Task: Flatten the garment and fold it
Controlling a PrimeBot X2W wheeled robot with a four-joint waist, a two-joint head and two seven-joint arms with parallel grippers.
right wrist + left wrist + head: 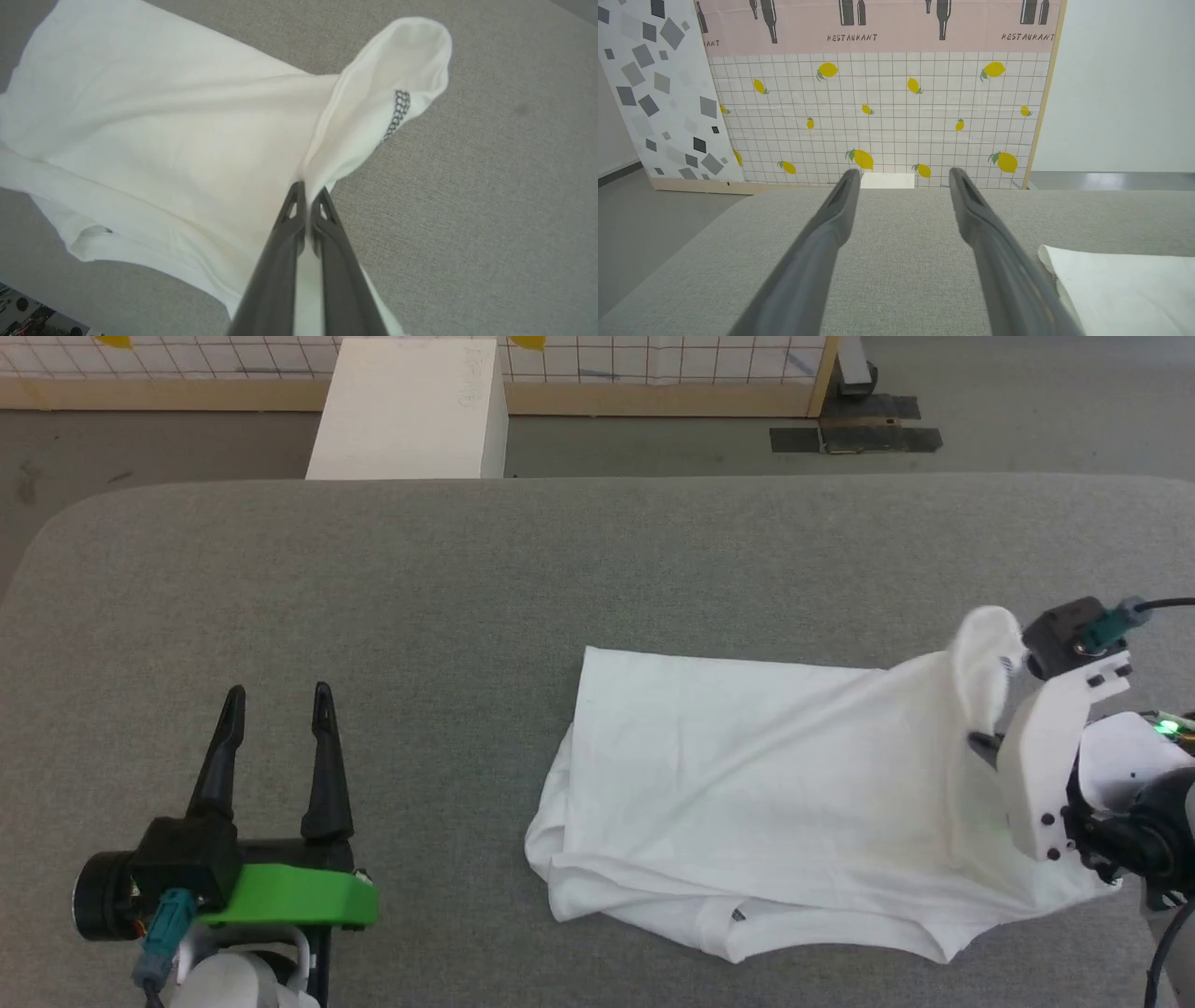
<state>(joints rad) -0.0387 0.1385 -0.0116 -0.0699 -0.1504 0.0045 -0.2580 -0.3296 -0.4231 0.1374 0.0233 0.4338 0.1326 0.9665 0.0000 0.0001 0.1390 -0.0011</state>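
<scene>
Now pinches a bunched end of the garment (747, 775) in the right fingers (299, 214), shut tight on the cloth and holding it up off the counter (373, 579). Lifts with it a looped edge carrying a short strip of grey stitching, perhaps a cuff, though hard to say. Leaves the rest lying right of centre on the counter, doubled over itself, with loose layers along the near edge. Holds the left fingers (322, 765) spread wide and empty above bare counter, well apart from the cloth's left edge. Looks like the folding step, with the garment already doubled into a fairly flat strip. Next calls for carrying the held end left over the rest to fold it, probably with the left fingers staying clear. Risks dragging the layers beneath along.
</scene>
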